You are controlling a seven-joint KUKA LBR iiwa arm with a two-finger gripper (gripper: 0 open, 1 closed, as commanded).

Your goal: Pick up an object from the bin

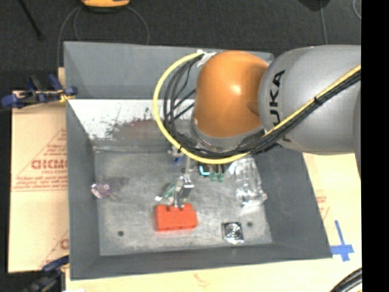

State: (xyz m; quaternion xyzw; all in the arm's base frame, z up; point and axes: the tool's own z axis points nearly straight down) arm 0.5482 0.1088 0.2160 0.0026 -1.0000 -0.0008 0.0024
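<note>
Silver small piece [233, 231] near front wall, right. Red block [175, 218] at front-middle of bin [82, 181]; gripper [180, 198] just over its far edge, seems touching. Open or closed: cannot tell. Clear plastic piece [249, 186] farther right.

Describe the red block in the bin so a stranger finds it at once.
On the floor of the grey metal bin, near the view's lower wall, look just below the gripper. There lies the red block, flat and boxy. It is the only red thing: the purple piece to its left and the shiny metal piece to its right are smaller.
</note>
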